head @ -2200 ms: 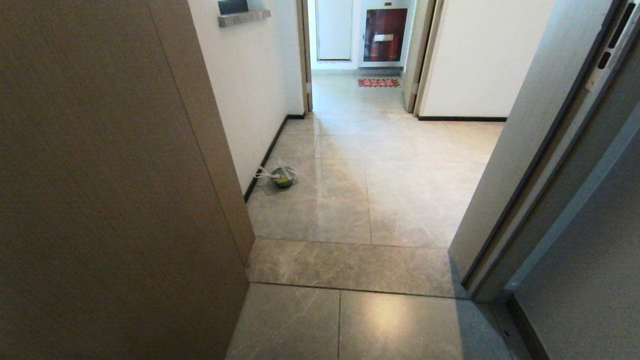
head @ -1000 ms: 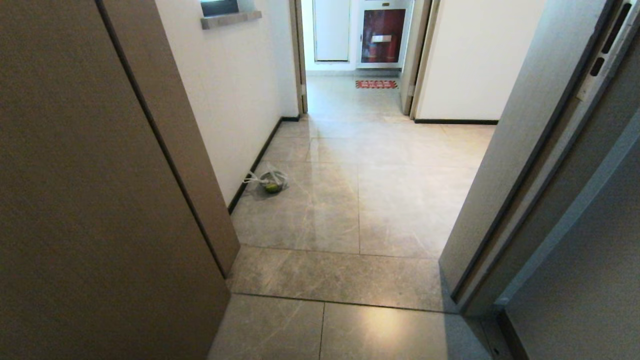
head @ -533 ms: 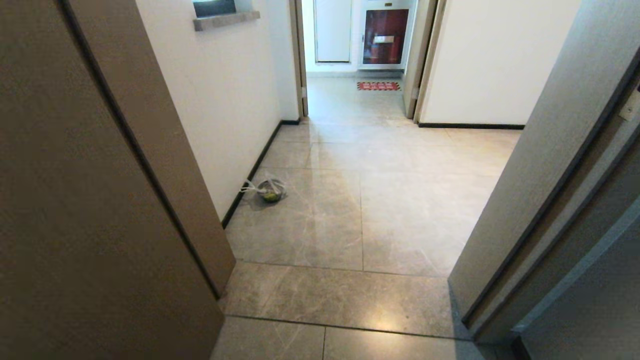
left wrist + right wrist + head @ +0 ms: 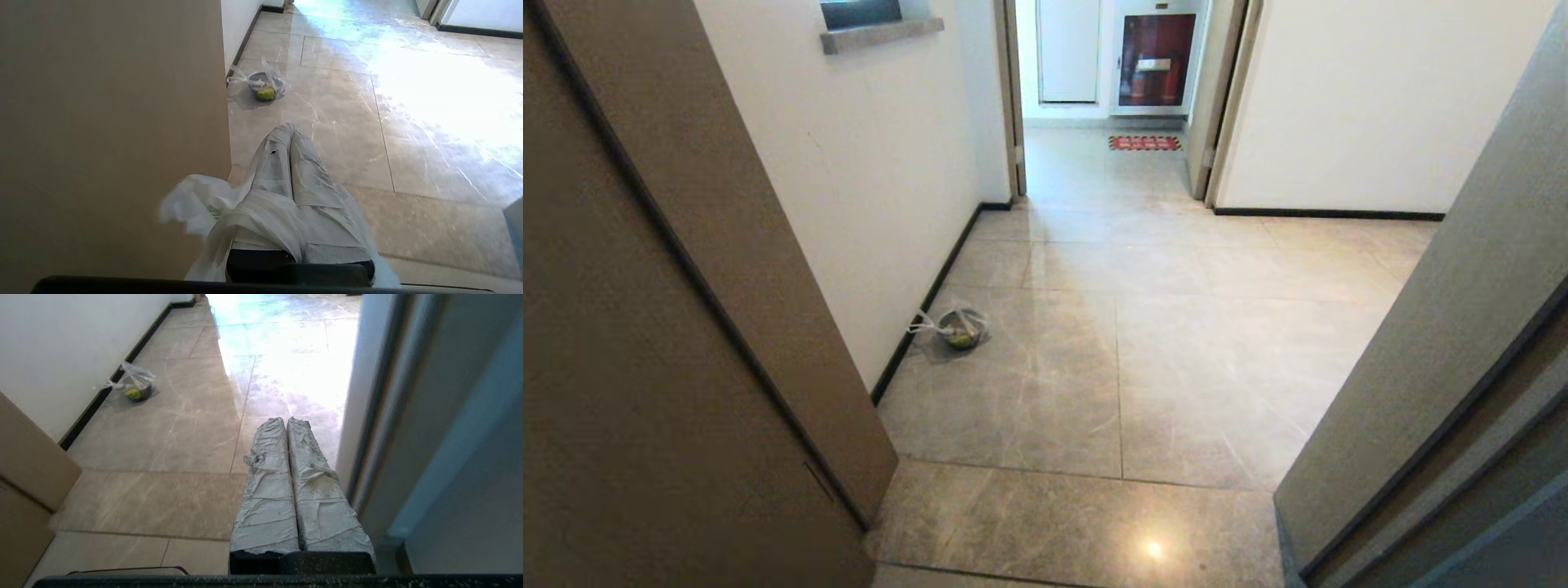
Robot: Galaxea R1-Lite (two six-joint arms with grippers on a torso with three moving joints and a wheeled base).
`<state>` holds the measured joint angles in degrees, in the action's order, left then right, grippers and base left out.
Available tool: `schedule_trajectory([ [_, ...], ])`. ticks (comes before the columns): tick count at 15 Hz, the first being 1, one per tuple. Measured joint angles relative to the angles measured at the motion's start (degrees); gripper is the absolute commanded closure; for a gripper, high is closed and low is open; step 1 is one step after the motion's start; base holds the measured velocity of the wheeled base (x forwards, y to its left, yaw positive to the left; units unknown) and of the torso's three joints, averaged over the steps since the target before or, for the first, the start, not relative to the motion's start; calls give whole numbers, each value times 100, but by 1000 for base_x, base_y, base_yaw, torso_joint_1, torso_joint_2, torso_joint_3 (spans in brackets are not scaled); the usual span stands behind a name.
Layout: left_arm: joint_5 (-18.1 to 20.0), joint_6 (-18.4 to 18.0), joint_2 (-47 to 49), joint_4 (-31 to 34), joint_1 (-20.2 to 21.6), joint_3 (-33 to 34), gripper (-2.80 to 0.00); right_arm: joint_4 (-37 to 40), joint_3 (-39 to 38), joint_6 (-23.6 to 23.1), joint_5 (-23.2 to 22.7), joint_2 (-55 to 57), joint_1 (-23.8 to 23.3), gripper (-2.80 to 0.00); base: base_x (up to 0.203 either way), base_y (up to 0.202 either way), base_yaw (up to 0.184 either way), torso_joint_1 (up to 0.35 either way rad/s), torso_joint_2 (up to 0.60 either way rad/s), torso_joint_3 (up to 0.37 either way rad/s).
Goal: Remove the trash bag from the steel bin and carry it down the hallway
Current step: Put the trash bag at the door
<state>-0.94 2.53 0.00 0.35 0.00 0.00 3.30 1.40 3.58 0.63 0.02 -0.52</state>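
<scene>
Fingers (image 4: 273,167) of the left gripper (image 4: 289,130) are pressed flat together, and the trash bag (image 4: 196,204) spills out over their base: thin white film with a bit of green print. It looks pinched by a handle, though the exact spot of the pinch is hidden under the folds. The bag hangs off the gripper's outer side, close against the brown door (image 4: 645,327) that fills the left of the head view. That is the relation to watch, since the load sits on the door side, not the open side.

Further on, beside the black baseboard of the left wall, a small round bundle (image 4: 960,328) wrapped in clear plastic sits on the floor with something green inside. Whether it is a bin I cannot tell.

The hallway (image 4: 1176,327) runs straight ahead of both grippers, its long line leading away to a red mat (image 4: 1145,143) at the far end. The left arm has the bag, so the carry is its job.

On the right, the right gripper (image 4: 286,421) is closed with nothing in it, near the grey door frame (image 4: 1437,343).
</scene>
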Motion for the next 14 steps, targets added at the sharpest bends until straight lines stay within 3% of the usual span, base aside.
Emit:
schedule_trajectory([
  [14, -2, 6, 0, -2, -2, 0, 0, 5, 0, 0, -4, 0, 0, 0, 193, 0, 0, 2, 3, 1],
])
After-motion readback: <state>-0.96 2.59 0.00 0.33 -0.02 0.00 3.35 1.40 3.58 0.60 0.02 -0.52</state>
